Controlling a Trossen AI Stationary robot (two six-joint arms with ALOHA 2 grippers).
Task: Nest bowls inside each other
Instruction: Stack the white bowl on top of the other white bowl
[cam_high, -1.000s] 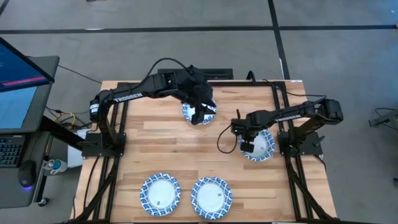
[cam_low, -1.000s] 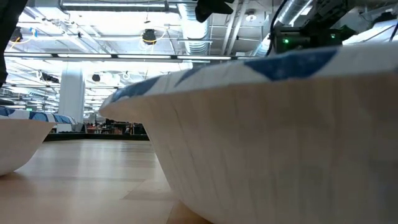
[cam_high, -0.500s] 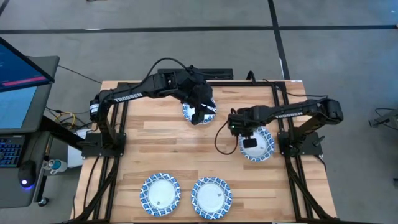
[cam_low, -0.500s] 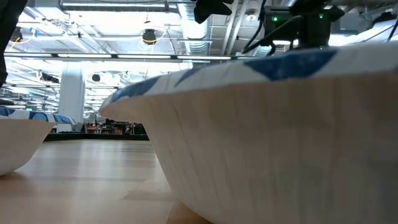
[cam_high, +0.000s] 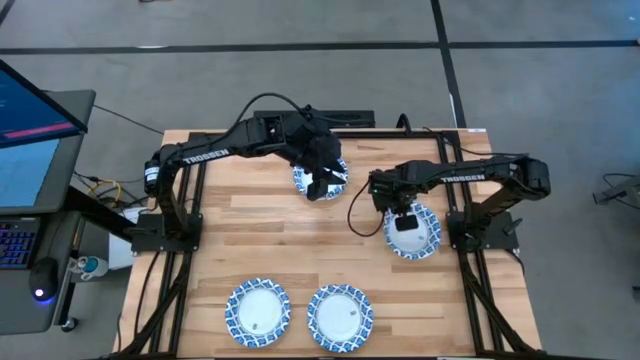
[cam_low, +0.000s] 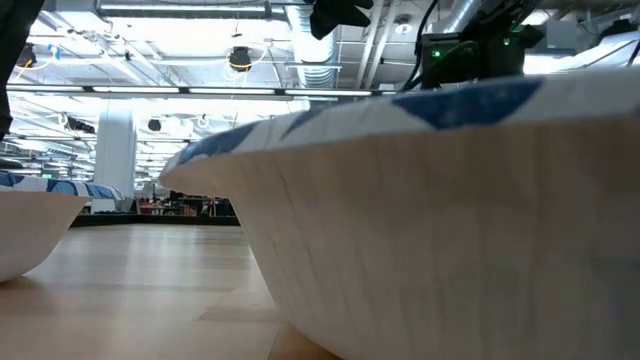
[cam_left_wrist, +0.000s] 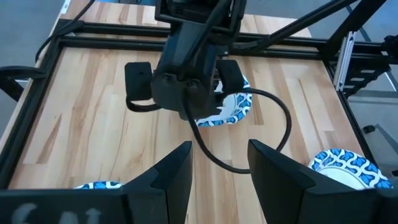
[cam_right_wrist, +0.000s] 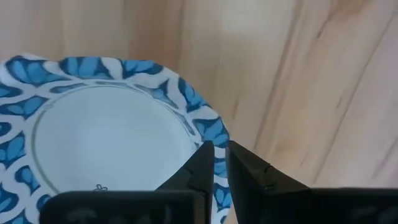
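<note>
On right, right gripper (cam_right_wrist: 214, 163) fingers hover over bowl (cam_high: 413, 232) rim: thin, stiff, light, slippery. Far centre, left gripper (cam_high: 322, 180) fingers apart over second bowl (cam_high: 303, 180).

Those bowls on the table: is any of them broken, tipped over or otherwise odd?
Nothing stands out. Four bowls show from above, all upright and whole: two near the front edge, one under the left tool, and one under the right tool.

dark arms (cam_high: 215, 150), white trossen lettering, black cables (cam_left_wrist: 261, 130)
</note>
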